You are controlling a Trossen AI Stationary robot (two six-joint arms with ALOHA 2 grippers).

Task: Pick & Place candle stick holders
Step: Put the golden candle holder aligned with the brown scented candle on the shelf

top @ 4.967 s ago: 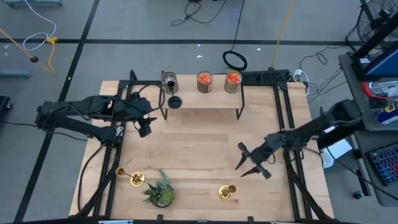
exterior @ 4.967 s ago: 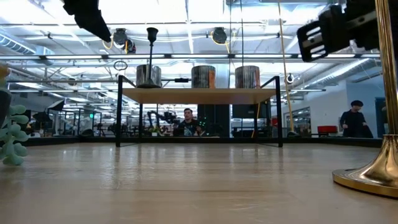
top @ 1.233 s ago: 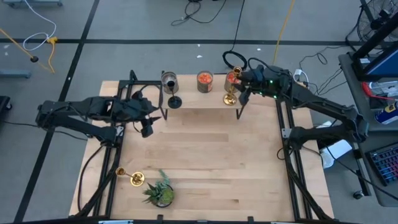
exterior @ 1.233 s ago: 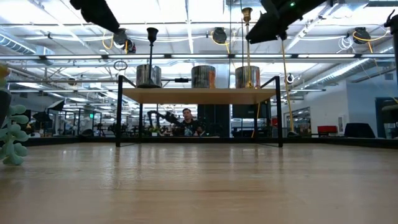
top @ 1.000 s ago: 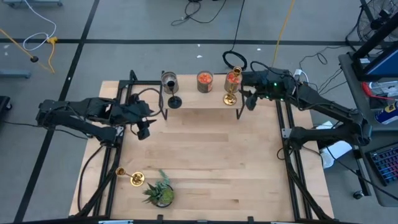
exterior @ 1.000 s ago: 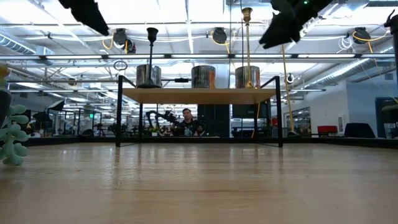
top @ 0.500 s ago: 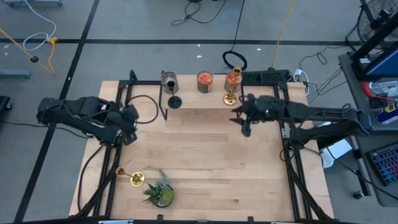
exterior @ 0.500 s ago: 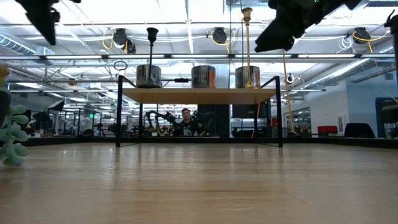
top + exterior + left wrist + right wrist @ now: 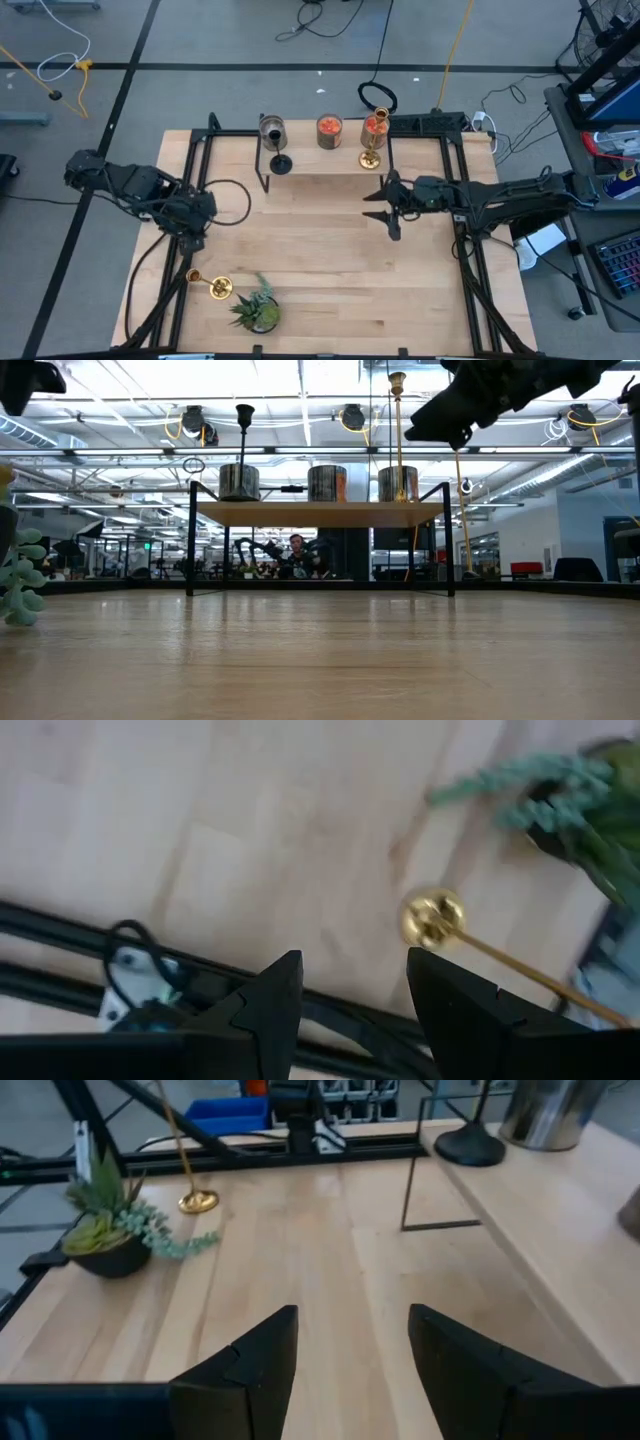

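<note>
A black candle stick holder (image 9: 281, 163) and a gold one (image 9: 369, 155) stand by their round bases on the raised wooden shelf (image 9: 325, 165) at the far side. A second gold holder (image 9: 212, 287) stands on its base on the table at the near left; it also shows in the left wrist view (image 9: 433, 918) and the right wrist view (image 9: 198, 1200). My left gripper (image 9: 192, 240) is open and empty, pointing down above the left rail, short of that holder. My right gripper (image 9: 384, 212) is open and empty over the table just in front of the shelf.
One grey-filled jar (image 9: 271, 130) and two orange-filled jars (image 9: 329, 130) stand on the shelf. A small green potted plant (image 9: 258, 308) sits beside the near-left gold holder. Black frame rails (image 9: 470, 250) run along both table sides. A person (image 9: 298, 552) sits in the room beyond.
My right gripper has drawn back from the gold holder on the shelf toward the table's near side and middle; that holder stays standing on the shelf. My left gripper has swung toward the near edge, toward the gold holder on the table, and tipped to point down.
</note>
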